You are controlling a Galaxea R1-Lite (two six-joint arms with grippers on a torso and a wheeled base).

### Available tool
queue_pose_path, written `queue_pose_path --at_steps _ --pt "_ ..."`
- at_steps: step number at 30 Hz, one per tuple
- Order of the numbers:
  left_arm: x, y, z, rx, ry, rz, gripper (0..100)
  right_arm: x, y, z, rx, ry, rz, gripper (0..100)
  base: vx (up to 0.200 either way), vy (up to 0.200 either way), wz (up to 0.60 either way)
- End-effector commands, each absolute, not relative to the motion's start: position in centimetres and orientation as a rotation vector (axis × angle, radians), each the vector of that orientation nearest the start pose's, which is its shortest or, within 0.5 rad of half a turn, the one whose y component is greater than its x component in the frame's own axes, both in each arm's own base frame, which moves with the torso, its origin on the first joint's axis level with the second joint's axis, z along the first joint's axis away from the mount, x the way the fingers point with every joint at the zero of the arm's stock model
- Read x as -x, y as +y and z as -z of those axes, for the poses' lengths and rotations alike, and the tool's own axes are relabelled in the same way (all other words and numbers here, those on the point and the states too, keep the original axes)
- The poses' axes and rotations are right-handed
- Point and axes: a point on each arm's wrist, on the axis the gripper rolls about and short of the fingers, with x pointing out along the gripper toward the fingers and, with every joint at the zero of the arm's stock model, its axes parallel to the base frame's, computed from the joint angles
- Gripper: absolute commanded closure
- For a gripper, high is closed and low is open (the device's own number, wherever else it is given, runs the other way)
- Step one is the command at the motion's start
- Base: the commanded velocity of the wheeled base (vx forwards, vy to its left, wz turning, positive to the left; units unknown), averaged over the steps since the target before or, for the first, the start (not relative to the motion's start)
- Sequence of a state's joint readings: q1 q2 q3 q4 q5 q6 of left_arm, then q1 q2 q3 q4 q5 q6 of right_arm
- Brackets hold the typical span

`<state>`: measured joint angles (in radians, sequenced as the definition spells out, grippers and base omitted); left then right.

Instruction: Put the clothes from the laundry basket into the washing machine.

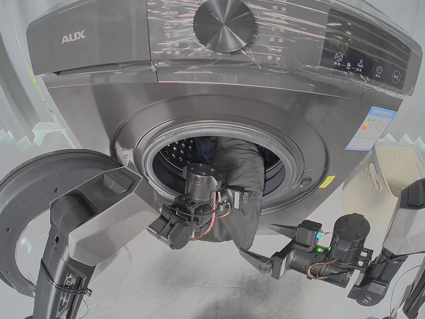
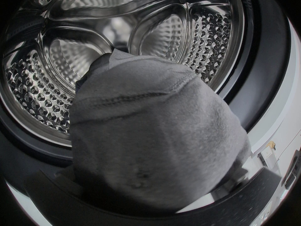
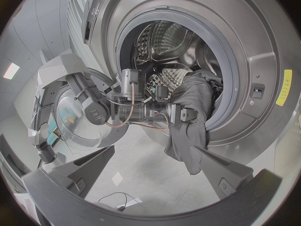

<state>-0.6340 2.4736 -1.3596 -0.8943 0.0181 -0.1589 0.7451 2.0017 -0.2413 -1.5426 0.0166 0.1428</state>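
A dark grey garment lies across the lip of the washing machine's round opening. Part of it is inside the steel drum and part hangs down in front over the floor. My left gripper is at the opening's lower edge, buried in the garment. The cloth bulges over it and hides its end. My right gripper hangs open and empty below and to the right of the opening, close to the hanging hem. Its fingers stand wide apart.
The machine's door is swung open on the left, beside my left arm. A pale perforated laundry basket stands at the right, next to the machine. Grey floor lies in front.
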Motion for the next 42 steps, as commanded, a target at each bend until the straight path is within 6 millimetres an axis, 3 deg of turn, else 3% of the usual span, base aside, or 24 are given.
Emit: queue_pose_path --at_steps 1,4,9,17,22,27,28,33,36,42 --pt "-39.8 -28.9 -2.2 0.083 0.27 0.588 100 -19.6 18.2 -6.4 -0.055 0.262 -0.745 0 0.0 0.0 0.0" --pt "-40.3 -29.1 -2.2 0.097 0.248 0.588 100 -19.6 18.3 -6.4 -0.056 0.261 -0.747 0 0.0 0.0 0.0" --pt "-41.6 -29.5 -4.6 0.166 0.144 0.565 100 -19.6 18.3 -6.4 -0.055 0.262 -0.745 0 0.0 0.0 0.0" --pt "-45.8 -27.6 -8.6 0.237 -0.068 0.414 100 -19.6 18.3 -6.4 -0.056 0.261 -0.746 0 0.0 0.0 0.0" --pt "-47.3 -26.8 -9.4 0.257 -0.129 0.354 100 -19.7 18.3 -6.4 -0.057 0.259 -0.744 0 0.0 0.0 0.0" --pt "-47.3 -26.9 -9.1 0.256 -0.125 0.352 100 -19.7 18.2 -6.4 -0.056 0.261 -0.743 0 0.0 0.0 0.0" --pt "-47.3 -27.0 -9.1 0.256 -0.125 0.353 0 -19.7 18.2 -6.4 -0.056 0.262 -0.742 0 0.0 0.0 0.0" --pt "-46.5 -27.4 -9.2 0.255 -0.1 0.367 0 -19.7 18.3 -6.4 -0.055 0.262 -0.744 0 0.0 0.0 0.0" --pt "-43.7 -28.3 -9.4 0.227 -0.025 0.435 0 -19.7 18.2 -6.3 -0.055 0.263 -0.741 0 0.0 0.0 0.0" --pt "-40.3 -28.6 -9.2 0.17 0.094 0.508 0 -19.7 18.1 -6.3 -0.054 0.266 -0.736 0 0.0 0.0 0.0"
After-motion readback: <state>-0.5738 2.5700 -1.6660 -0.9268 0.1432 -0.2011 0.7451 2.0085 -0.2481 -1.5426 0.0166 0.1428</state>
